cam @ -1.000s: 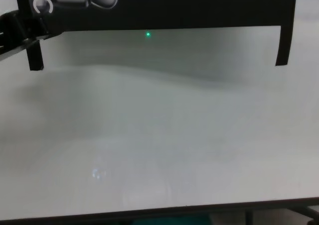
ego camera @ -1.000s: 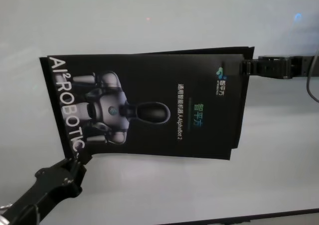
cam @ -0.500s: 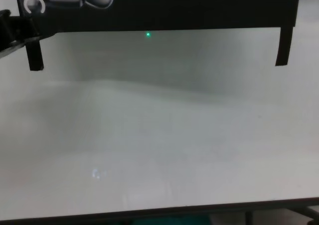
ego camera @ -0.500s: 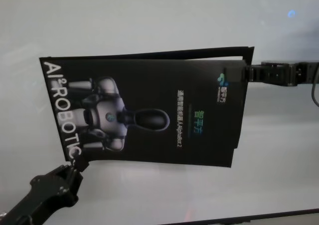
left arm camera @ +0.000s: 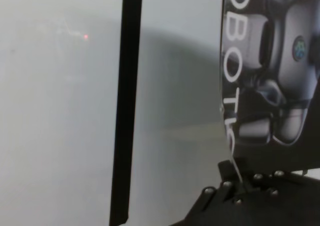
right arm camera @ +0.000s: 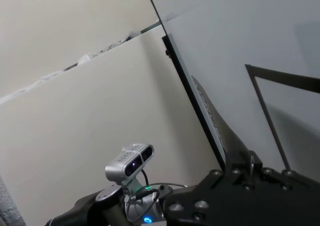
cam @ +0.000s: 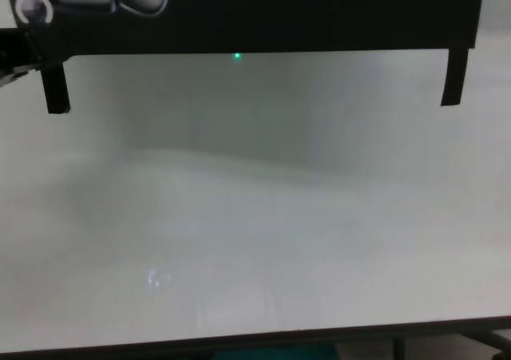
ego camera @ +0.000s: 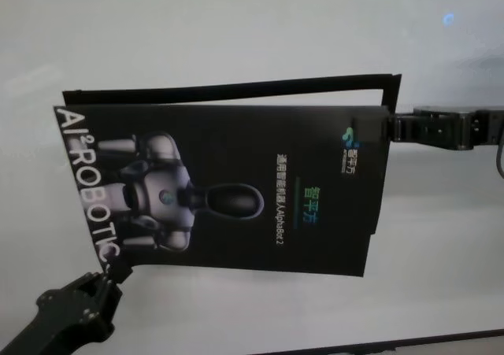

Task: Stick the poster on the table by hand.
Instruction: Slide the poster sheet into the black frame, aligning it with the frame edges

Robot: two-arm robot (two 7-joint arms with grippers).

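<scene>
A black poster (ego camera: pixel 236 190) with white lettering and a grey robot picture hangs spread above the white desk (ego camera: pixel 236 40), held at two corners. The left hand (ego camera: pixel 106 275) is clamped on its near left corner. The right hand (ego camera: pixel 378 127) is clamped on its far right corner. Black strips (cam: pixel 54 89) frame an area on the desk beneath.

Black glossy poster (ego camera: pixel 236 190) hangs above the table (ego camera: pixel 236 32) — gripped at two corners.
</scene>
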